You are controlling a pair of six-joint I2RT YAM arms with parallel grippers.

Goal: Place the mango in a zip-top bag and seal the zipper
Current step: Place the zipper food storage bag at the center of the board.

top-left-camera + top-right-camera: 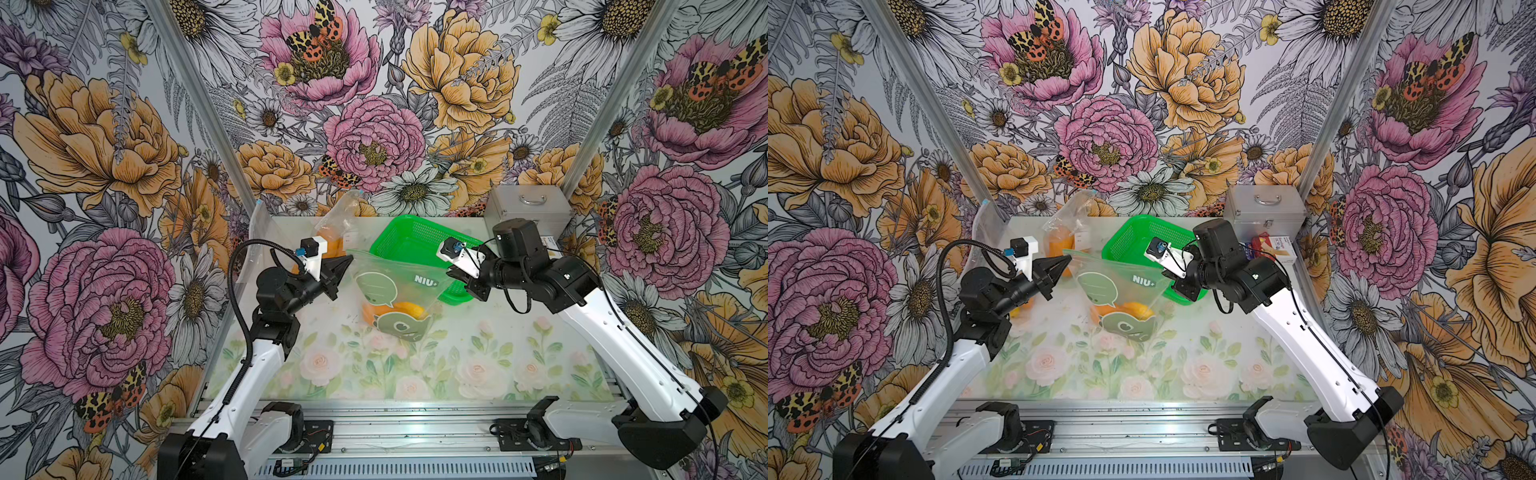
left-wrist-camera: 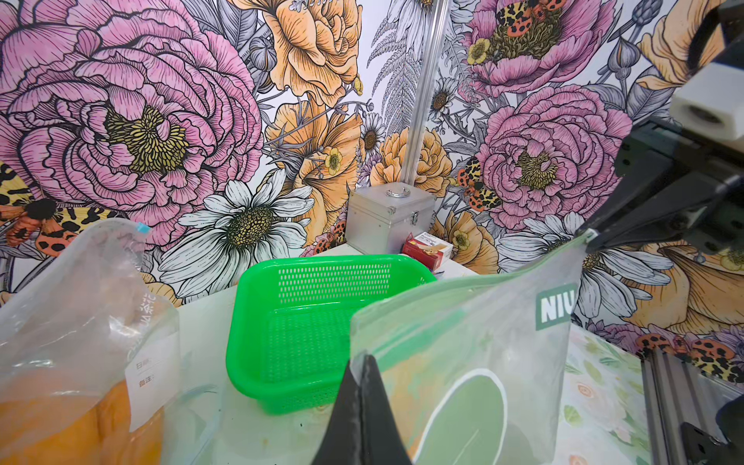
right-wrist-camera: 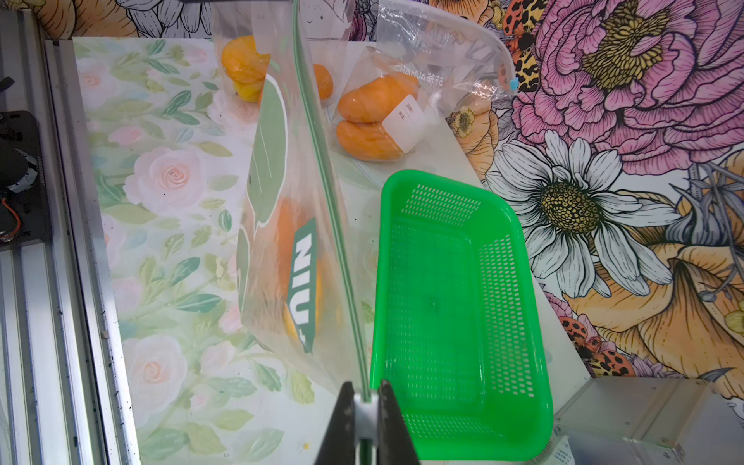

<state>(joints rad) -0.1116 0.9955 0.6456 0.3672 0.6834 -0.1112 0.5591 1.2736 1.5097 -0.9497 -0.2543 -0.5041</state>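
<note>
Both arms hold the zip-top bag (image 1: 395,286) stretched taut between them, w/ the mango (image 1: 409,309) sagging in its bottom at 6 o'clock. Left gripper (image 1: 348,259) is clenched on the bag's 10 o'clock corner; right gripper (image 3: 364,388) pinches the zipper (image 3: 322,169) end at 2 o'clock, green basket (image 1: 409,237) just behind. Risks for you: thin film may slip from either pinch b/c the fruit's weight drags down. Whether the zipper is fully mated can't be told, so a gap could pop open.
</note>
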